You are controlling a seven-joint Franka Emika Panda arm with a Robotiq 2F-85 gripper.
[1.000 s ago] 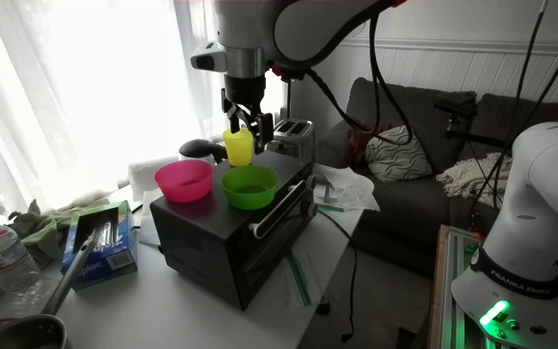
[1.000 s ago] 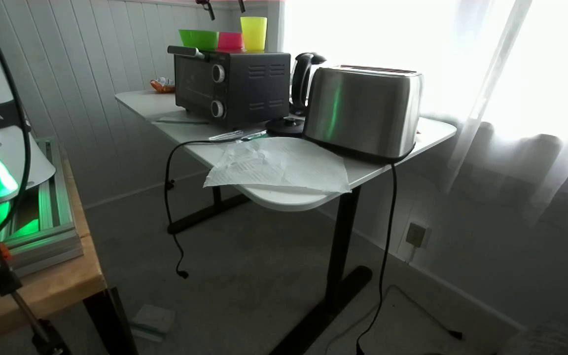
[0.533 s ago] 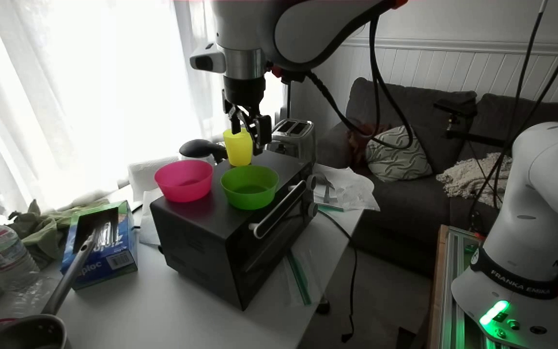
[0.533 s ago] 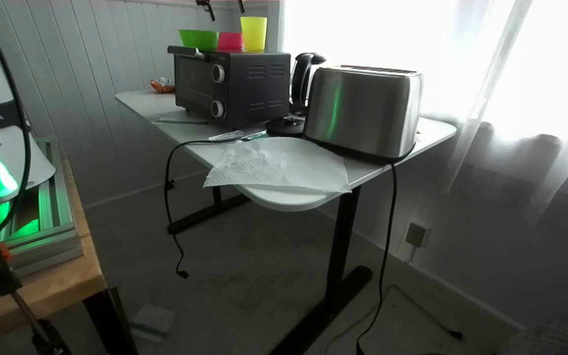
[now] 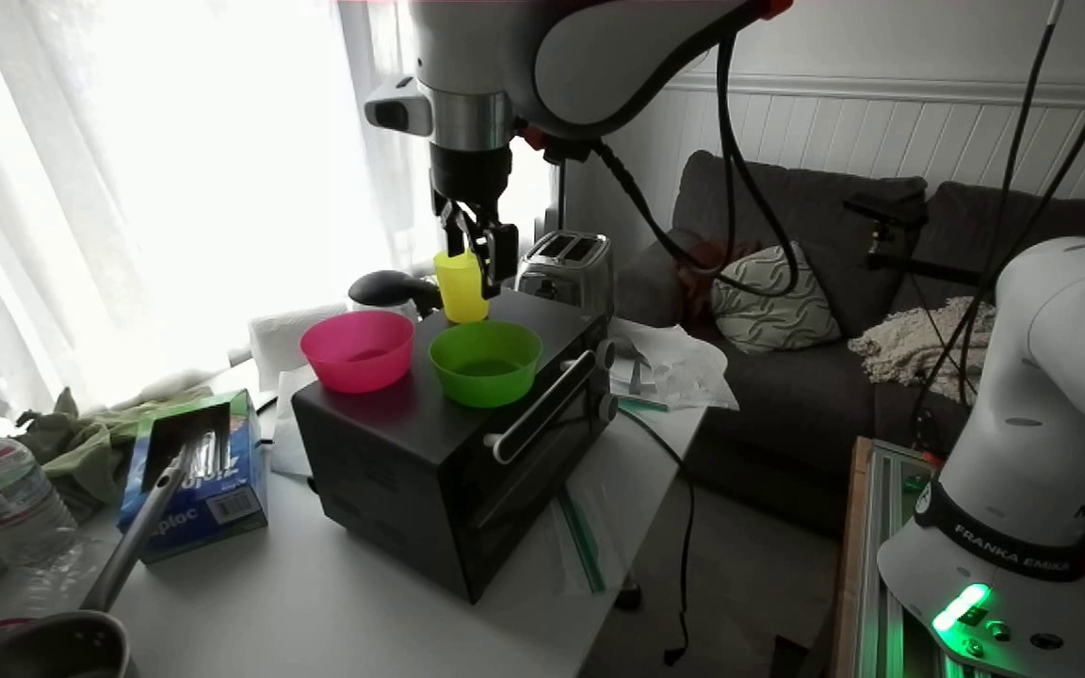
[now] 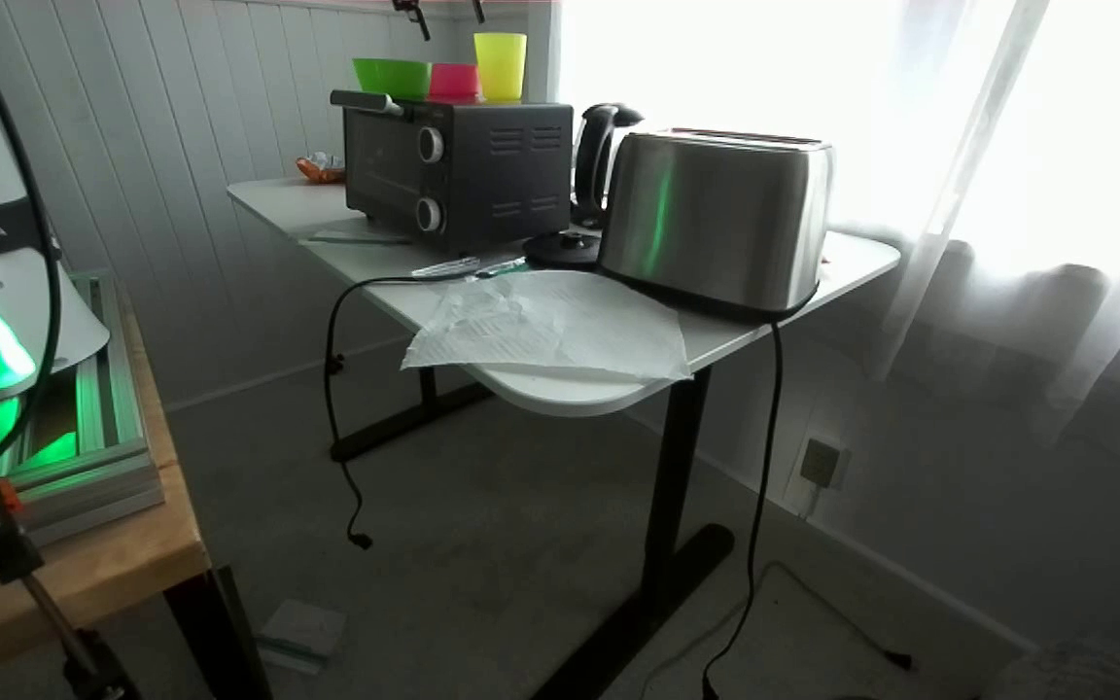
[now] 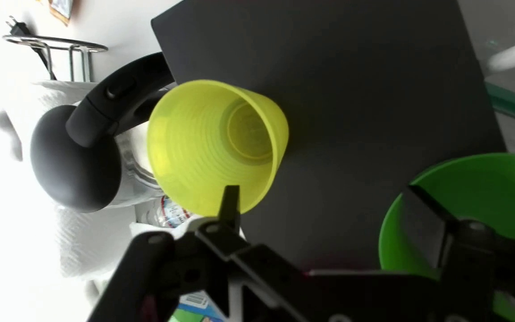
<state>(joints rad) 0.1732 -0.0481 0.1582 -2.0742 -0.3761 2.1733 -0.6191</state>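
Observation:
My gripper (image 5: 477, 268) hangs open above a black toaster oven (image 5: 382, 480), fingers spread and nothing between them. Nearest to it is a tall yellow cup (image 5: 461, 292), upright on the oven's top. In the wrist view a finger (image 7: 230, 203) overlaps the rim of the cup (image 7: 204, 147); I cannot tell that they touch. The other finger (image 7: 423, 223) appears over the edge of a green bowl (image 7: 485, 188). That bowl (image 6: 390, 78) and a pink bowl (image 6: 453, 80) stand on the oven in both exterior views. The wrist view mostly hides the pink bowl behind the gripper.
Behind the cup stands a kettle with a black lid (image 7: 76, 165). A steel toaster (image 6: 716, 214) is beside the oven, with crumpled paper (image 6: 550, 326) in front. A Ziploc box (image 5: 232, 508), a bottle (image 5: 20, 490) and a pan (image 5: 53, 640) occupy the table's other end.
My gripper has shifted slightly, to the left in an exterior view, and its fingers look a little closer together. The cup and both bowls have stayed in place.

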